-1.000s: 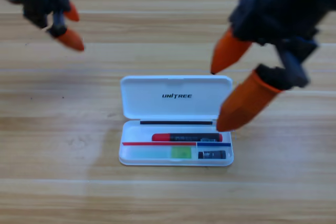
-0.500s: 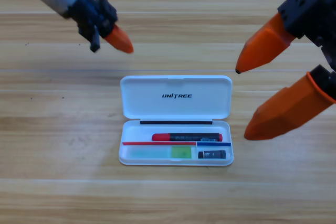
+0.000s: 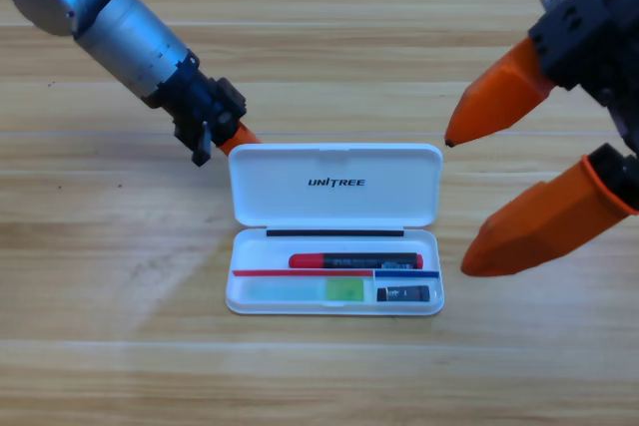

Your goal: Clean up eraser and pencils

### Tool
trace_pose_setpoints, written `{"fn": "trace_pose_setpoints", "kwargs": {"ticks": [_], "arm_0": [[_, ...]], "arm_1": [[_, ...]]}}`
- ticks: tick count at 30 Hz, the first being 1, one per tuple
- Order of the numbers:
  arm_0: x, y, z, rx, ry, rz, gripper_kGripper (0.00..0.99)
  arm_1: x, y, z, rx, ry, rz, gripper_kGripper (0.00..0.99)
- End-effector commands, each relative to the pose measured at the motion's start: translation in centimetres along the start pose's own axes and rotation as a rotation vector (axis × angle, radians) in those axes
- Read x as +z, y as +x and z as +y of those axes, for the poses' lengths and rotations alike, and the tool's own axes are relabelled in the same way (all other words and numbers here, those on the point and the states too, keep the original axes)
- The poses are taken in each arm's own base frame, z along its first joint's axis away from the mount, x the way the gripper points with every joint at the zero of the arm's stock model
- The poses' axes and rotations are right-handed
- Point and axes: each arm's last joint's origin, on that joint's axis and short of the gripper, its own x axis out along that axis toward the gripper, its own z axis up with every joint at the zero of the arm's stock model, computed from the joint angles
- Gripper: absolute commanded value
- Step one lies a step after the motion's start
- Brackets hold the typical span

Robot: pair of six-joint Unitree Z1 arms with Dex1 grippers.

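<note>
While the white case (image 3: 334, 229) lay open in the middle of the table (image 3: 100, 326), all three task items sat inside its lower tray. The black pencil with the red end (image 3: 354, 260) lay lengthwise in the upper slot. The pale pencil with the green end (image 3: 305, 290) lay in the lower left compartment, and the eraser (image 3: 403, 294) sat in the lower right one, just beside it.

The left end effector (image 3: 238, 137) reached in from the upper left, its orange tip at the top left corner of the raised lid, touching it or just short of it; whether its jaws were parted could not be told, and it held nothing visible. The pencils and the eraser lay below and to the right of it, on the far side of the lid.

The right end effector (image 3: 455, 205) hung large at the right edge, jaws spread wide and empty, one tip near the lid's upper right corner and the other just beside the tray's right wall. The eraser lay to its lower left, apart from both tips.

Bare wood ran around the front and left of the case.
</note>
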Motion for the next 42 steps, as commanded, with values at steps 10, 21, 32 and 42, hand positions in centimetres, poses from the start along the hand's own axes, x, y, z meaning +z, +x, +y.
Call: {"fn": "trace_pose_setpoints", "kwargs": {"ticks": [10, 21, 32, 42], "arm_0": [[3.2, -0.5, -5.4, -0.112, 0.056, -0.004, 0.0], [3.3, 0.8, -8.0, -0.126, 0.105, 0.053, 0.0], [1.5, 3.4, -9.0, -0.076, 0.149, 0.144, 0.0], [-0.2, 5.0, -10.2, -0.031, 0.182, 0.21, 0.0]], "arm_1": [[-0.6, 0.0, 1.0, 0.0, -0.018, 0.002, 0.99], [-0.6, -0.2, 1.1, 0.0, -0.018, -0.002, 0.99], [-0.6, -0.1, 1.1, 0.009, -0.018, -0.007, 0.99], [-0.6, -0.1, 1.1, 0.012, -0.018, -0.009, 0.99]]}}
